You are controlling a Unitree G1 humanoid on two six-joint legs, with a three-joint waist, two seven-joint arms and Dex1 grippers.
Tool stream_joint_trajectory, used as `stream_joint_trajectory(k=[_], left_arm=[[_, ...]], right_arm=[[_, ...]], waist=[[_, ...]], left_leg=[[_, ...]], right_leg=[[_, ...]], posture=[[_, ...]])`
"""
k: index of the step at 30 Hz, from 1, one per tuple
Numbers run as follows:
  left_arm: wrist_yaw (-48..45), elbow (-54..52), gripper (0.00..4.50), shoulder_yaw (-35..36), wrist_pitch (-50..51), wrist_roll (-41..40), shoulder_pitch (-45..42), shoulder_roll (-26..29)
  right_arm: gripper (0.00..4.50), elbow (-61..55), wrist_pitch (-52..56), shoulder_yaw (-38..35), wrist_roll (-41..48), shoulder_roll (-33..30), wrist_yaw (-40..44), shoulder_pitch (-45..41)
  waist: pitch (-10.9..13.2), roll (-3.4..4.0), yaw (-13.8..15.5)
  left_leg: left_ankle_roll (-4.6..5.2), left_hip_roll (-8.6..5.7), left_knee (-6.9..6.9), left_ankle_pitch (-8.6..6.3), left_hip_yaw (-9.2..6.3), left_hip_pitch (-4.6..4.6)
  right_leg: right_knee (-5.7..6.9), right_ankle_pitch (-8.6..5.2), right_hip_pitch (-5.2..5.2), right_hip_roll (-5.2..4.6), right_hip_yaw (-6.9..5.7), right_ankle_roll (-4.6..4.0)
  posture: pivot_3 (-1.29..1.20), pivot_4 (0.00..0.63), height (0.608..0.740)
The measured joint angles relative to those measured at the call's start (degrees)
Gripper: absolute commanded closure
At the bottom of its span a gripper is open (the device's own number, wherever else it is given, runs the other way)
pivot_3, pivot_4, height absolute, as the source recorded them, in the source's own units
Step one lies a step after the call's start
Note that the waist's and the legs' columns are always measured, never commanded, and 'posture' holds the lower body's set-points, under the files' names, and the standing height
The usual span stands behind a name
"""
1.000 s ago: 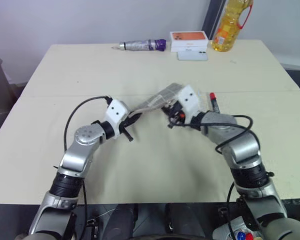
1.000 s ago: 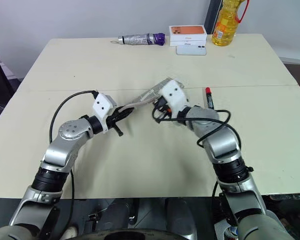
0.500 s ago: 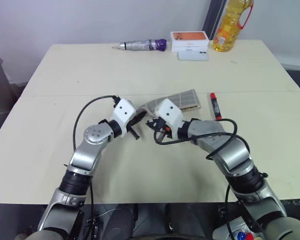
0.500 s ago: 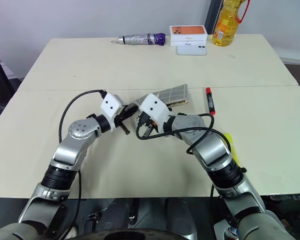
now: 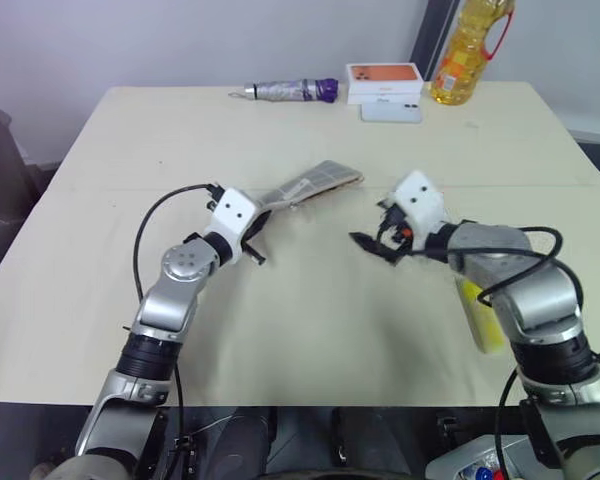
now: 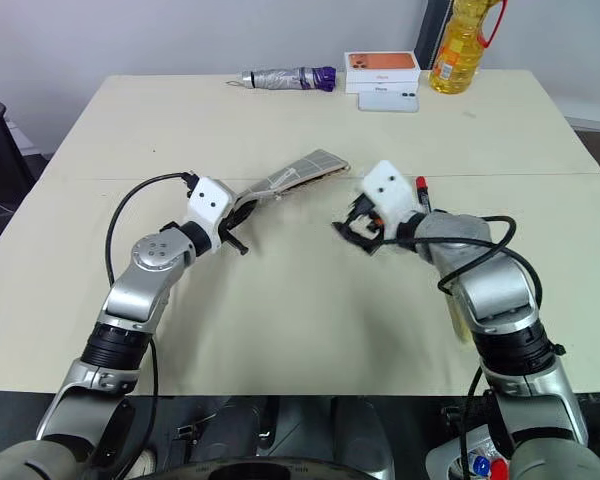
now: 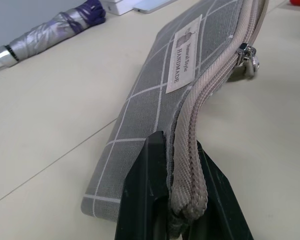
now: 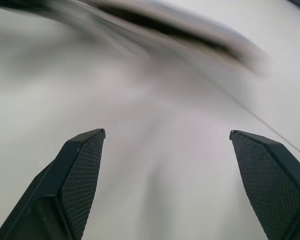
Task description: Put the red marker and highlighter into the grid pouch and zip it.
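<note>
The grey grid pouch (image 5: 310, 184) stretches across the table's middle, and its near left end is pinched in my shut left gripper (image 5: 257, 226). In the left wrist view the black fingers (image 7: 150, 200) clamp the zipper edge, and the zipper pull (image 7: 248, 53) sits nearer the pouch's gripped end. To the right of the pouch my right gripper (image 5: 370, 243) hangs open and empty, apart from it. The red marker (image 6: 420, 185) lies just behind the right hand, mostly hidden. The yellow highlighter (image 5: 477, 312) lies on the table under my right forearm.
Along the table's far edge lie a silver-and-purple cylinder (image 5: 285, 91), an orange box (image 5: 384, 74) with a white flat item (image 5: 390, 112) in front, and a yellow oil bottle (image 5: 468, 50). A seam (image 5: 130, 186) runs across the tabletop.
My right gripper slid along the pouch toward the left gripper, then opened, let go and swung away to the right. The left gripper kept its hold on the pouch.
</note>
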Motion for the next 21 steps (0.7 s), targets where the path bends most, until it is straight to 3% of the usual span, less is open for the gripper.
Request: stream_joint_trajectory(k=[8, 11, 16, 17, 21], left_arm=[[0.0, 0.2, 4.50, 0.1, -0.1, 0.4, 0.1, -0.1], [0.0, 0.2, 4.50, 0.1, -0.1, 0.4, 0.1, -0.5], [0.0, 0.2, 4.50, 0.1, -0.1, 0.4, 0.6, -0.6], [-0.1, 0.2, 4.50, 0.1, -0.1, 0.4, 0.7, -0.6], [-0.5, 0.3, 4.50, 0.1, -0.4, 0.4, 0.8, -0.6]], right_arm=[[0.38, 16.4, -5.5, -3.8, -4.8, 1.6, -8.4, 0.4], [1.28, 18.2, -6.4, -5.5, -4.6, 3.2, -9.2, 0.4], [3.94, 19.1, -6.1, -7.4, -3.9, 4.3, -10.1, 0.6], [4.17, 19.1, -5.9, -7.6, -3.8, 4.3, -10.2, 0.6], [4.17, 17.4, -5.8, -7.2, -4.1, 3.2, -9.4, 1.7]], waist=[[0.0, 0.00, -0.1], [0.0, 0.00, -0.1], [0.0, 0.00, -0.1], [0.0, 0.00, -0.1], [0.0, 0.00, 0.0]], left_leg=[[0.00, 0.01, -0.04, 0.00, 0.04, -0.01], [0.00, 0.01, -0.03, 0.00, 0.04, -0.01], [0.00, 0.01, -0.02, 0.00, 0.04, -0.01], [0.00, 0.01, -0.01, 0.00, 0.04, -0.01], [0.00, 0.01, -0.02, 0.00, 0.04, -0.01]], right_leg=[[-0.01, 0.00, -0.02, 0.01, 0.02, 0.00], [-0.01, 0.00, 0.00, 0.02, 0.01, 0.00], [-0.01, 0.00, 0.01, 0.02, 0.01, 0.00], [-0.01, 0.00, 0.02, 0.02, 0.01, 0.00], [-0.01, 0.00, 0.01, 0.01, 0.01, 0.00]], posture=[[0.00, 0.150, 0.740], [0.00, 0.150, 0.740], [0.00, 0.150, 0.740], [0.00, 0.150, 0.740], [0.00, 0.150, 0.740]])
